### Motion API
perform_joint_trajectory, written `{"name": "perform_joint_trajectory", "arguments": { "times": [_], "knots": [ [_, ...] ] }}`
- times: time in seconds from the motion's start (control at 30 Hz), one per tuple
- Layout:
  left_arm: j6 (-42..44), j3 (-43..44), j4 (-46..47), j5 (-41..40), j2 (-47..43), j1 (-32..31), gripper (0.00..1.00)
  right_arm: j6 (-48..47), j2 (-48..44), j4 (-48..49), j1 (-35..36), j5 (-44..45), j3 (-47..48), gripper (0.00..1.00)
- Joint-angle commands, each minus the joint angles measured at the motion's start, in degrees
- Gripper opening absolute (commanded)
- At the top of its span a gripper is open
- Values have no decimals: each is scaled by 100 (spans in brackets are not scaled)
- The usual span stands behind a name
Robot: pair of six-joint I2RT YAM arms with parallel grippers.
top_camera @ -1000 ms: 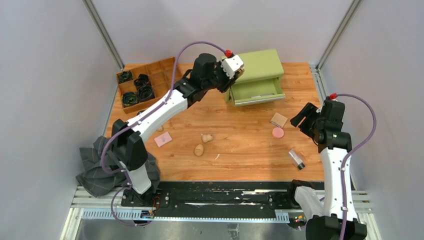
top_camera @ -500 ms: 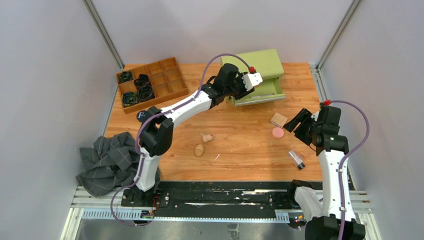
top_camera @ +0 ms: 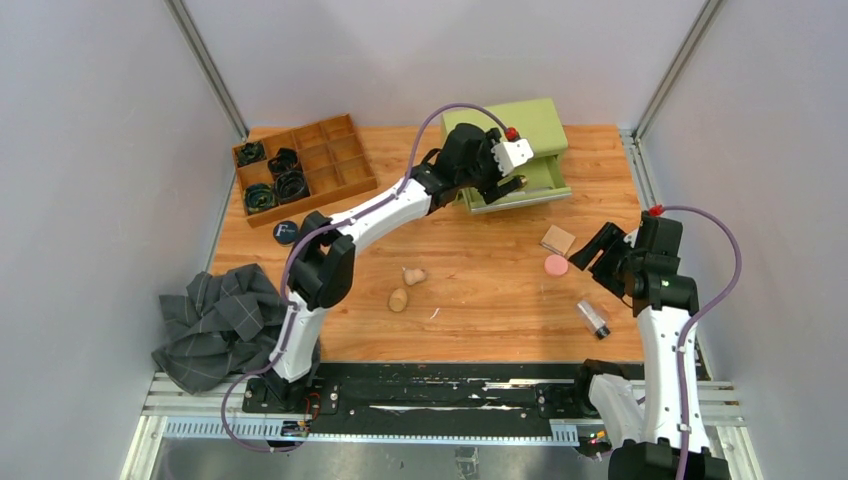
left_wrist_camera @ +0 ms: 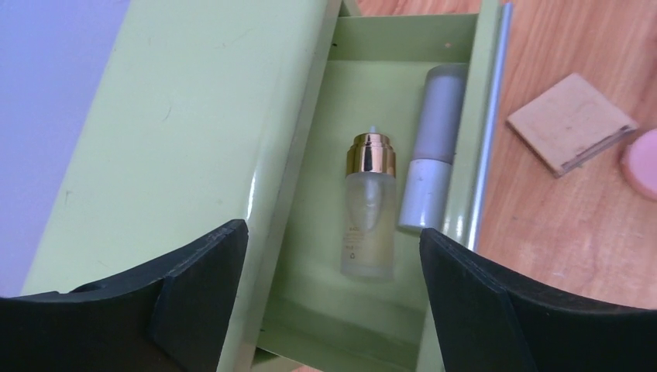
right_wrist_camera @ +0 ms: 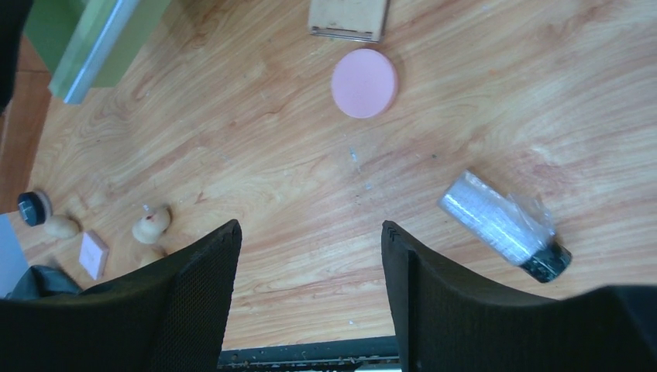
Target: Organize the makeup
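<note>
1. Left pincer (left_wrist_camera: 333,230) is being held apart above the drawer (left_wrist_camera: 403,39); bottle (left_wrist_camera: 367,209) and tube (left_wrist_camera: 434,147) are lying inside.
2. Right pincer (right_wrist_camera: 310,232) is being held apart near the puff (right_wrist_camera: 364,83).
3. Risk: drawer being snagged by a finger on retreat.

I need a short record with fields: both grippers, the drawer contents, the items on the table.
Left gripper: open, above the open light green drawer
In drawer: clear bottle with gold cap, silver-grey tube, lying side by side
Right gripper: open, empty, over the wooden table
On table: pink round puff, tan square pad, clear bottle with black cap
</note>
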Motion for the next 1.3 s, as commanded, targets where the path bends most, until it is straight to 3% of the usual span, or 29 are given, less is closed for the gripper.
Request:
{"name": "perform_joint_trajectory", "arguments": {
  "times": [0.0,0.13,0.23,0.37,0.57,0.73,0.87,1.0,1.27],
  "knots": [
    [-455,-199,-102,301,-1175,-153,86,38,-56,-543,-95,935,180,66],
    [-1232,-1303,87,427,-2451,-171,85,456,-89,-1003,-93,1832,182,67],
    [-1736,-2184,-14,167,-3305,-166,86,757,-142,-1195,-97,2012,35,75],
    [-2522,-3406,-441,-753,-4205,-158,89,975,2,-1101,-115,1609,-224,76],
    [-3896,-4290,-1844,-2234,-4712,-158,97,1264,708,-1134,-130,1572,-195,78],
    [-4531,-5380,-1474,-1735,-5408,-158,97,716,1440,-1090,-92,1934,182,78],
    [-4442,-5577,-1517,-1699,-5541,-158,98,457,1949,-1261,-91,2171,307,80],
    [-4176,-5457,-1713,-1940,-5514,-158,98,860,1859,-1219,-86,1833,41,79],
    [-3969,-5341,-1917,-1958,-5592,-158,99,3396,1282,-1488,-270,1511,-471,79]
  ]
}}
